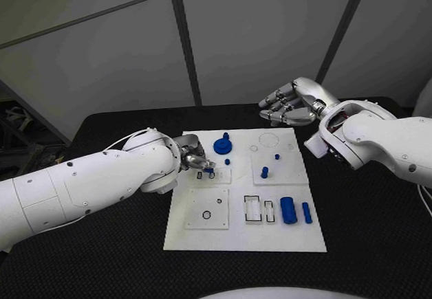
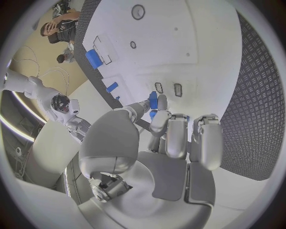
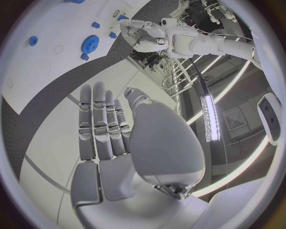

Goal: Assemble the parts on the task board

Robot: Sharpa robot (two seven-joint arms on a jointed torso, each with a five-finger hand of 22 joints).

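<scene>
1. Big picture: the board [image 1: 244, 238] sits mid-tabletop [image 1: 382, 248], and the left robot hand [image 1: 196, 159] is over its left half, near the far end. It's pinching a small blue part [image 2: 153, 100] at its fingertips, right above a pair of small rectangular slots [image 2: 167, 88]. My guess is the step in hand is seating that part in one of those slots.

2. To do it well, I'd say: keep the part upright, line its long side up with the slot, and go down slow. The slots look snug, so any tilt will probably jam it on the rim. Don't let go until it's actually down in there.

3. Right robot hand [image 1: 289, 104] hovers past the board's far right corner, holding nothing, fingers loosely bent and a bit apart in the head view. It's well clear of the work, which is good. Leave it parked.

4. Other bits, so the left arm doesn't clip them: the blue gear [image 1: 223, 146] is just beside the left robot hand on the far side, and two blue bars [image 1: 296, 211] lie near the close right end, well apart from it.
</scene>
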